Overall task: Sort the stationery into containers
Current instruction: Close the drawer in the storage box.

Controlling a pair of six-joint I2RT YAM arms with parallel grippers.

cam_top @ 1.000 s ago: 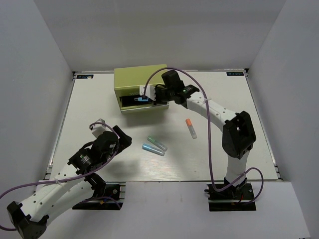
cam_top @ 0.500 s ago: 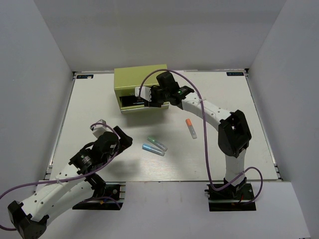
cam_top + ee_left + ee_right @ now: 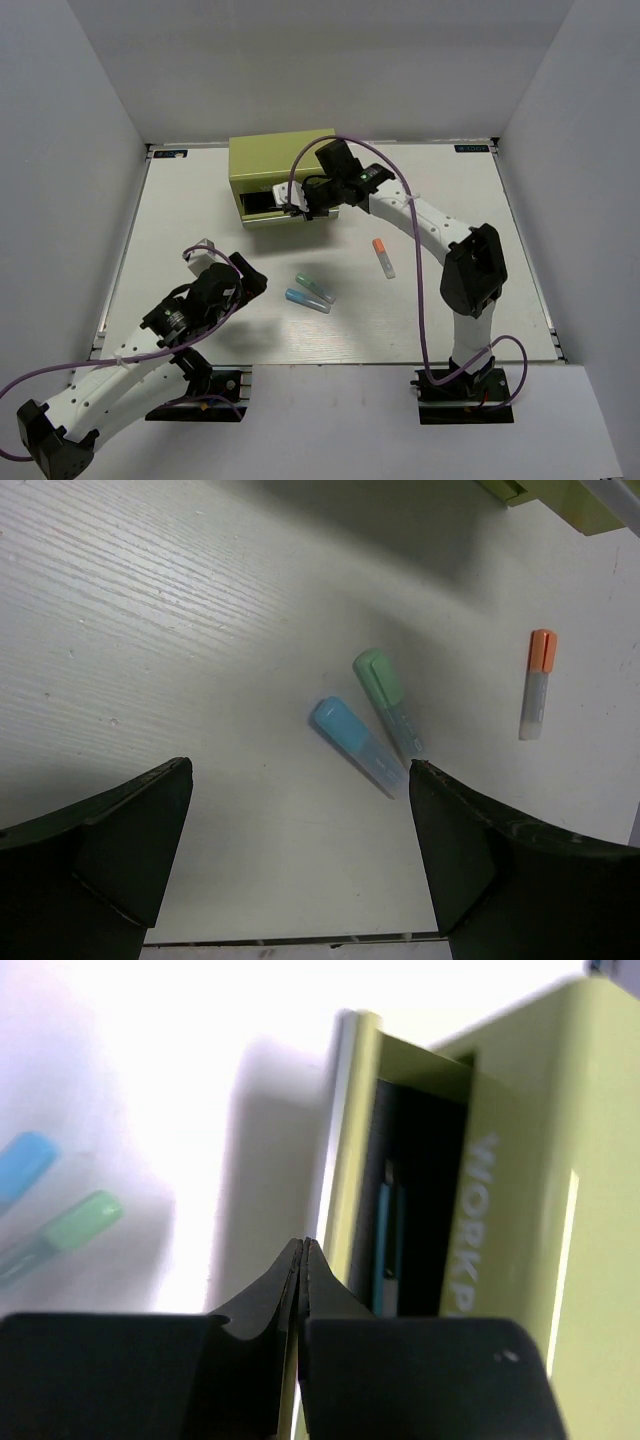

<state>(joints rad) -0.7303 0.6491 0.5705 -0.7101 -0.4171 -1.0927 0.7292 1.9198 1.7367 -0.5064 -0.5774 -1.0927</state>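
Observation:
The olive-green chest (image 3: 280, 165) stands at the back with one drawer (image 3: 262, 206) pulled out. My right gripper (image 3: 299, 201) is shut with nothing in it, its tips (image 3: 303, 1246) just in front of the drawer's front edge (image 3: 345, 1160). The slim blue pen (image 3: 381, 1250) lies inside the drawer. The green-capped marker (image 3: 315, 288), the light blue marker (image 3: 307, 300) and the orange-capped marker (image 3: 383, 257) lie on the table. My left gripper (image 3: 228, 265) hovers open to the left of them; in its wrist view (image 3: 300, 768) the light blue marker (image 3: 355, 742) and green-capped marker (image 3: 390, 702) lie just ahead.
The chest's front carries pale lettering (image 3: 470, 1220). White walls close in the table (image 3: 180, 215) at the left, back and right. The orange-capped marker (image 3: 538, 683) lies apart to the right of the other two.
The right gripper opened, left the slim blue pen in the drawer, then shut and drew back slightly to the drawer's front. The left arm has stayed put.

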